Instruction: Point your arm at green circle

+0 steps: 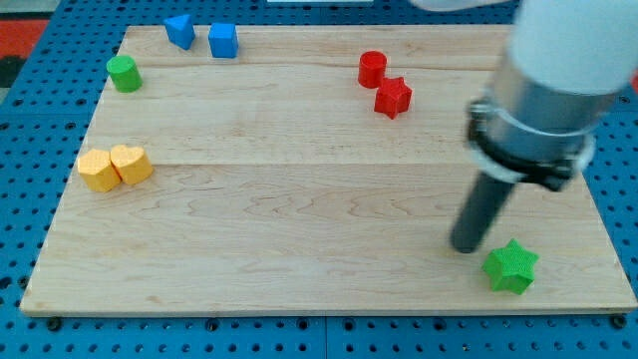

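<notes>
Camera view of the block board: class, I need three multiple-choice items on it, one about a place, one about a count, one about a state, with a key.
1. Where is the green circle?
A. the view's upper left
B. the view's bottom right
C. the board's centre

2. How many red blocks are there?
A. one
B. two
C. four

3. My tip is
A. touching the green circle
B. on the red star
C. close beside the green star, far from the green circle

Key: 1 A, it sits by the board's left edge near the top. 2 B, a red cylinder and a red star. 3 C, the green star lies just right of it.
</notes>
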Tool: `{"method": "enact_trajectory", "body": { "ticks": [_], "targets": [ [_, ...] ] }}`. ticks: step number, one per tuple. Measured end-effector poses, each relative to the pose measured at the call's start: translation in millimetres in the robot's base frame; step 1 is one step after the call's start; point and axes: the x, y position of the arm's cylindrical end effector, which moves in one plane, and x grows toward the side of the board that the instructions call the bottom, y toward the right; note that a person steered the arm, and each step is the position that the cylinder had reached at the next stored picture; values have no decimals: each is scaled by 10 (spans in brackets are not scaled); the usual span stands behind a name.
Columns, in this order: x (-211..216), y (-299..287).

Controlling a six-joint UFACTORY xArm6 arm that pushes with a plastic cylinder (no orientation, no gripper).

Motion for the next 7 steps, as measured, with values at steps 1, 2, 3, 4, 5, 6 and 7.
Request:
{"method": "enact_trajectory", "body": {
  "ticks": [1,2,3,4,5,6,7],
  "targets": [
    [-653,-563],
    [-1195,-1348],
    [-1610,-2212],
    [-2077,-3079],
    [-2201,-3457],
    [-2285,-3298],
    [-2811,-3327]
  ]
}}
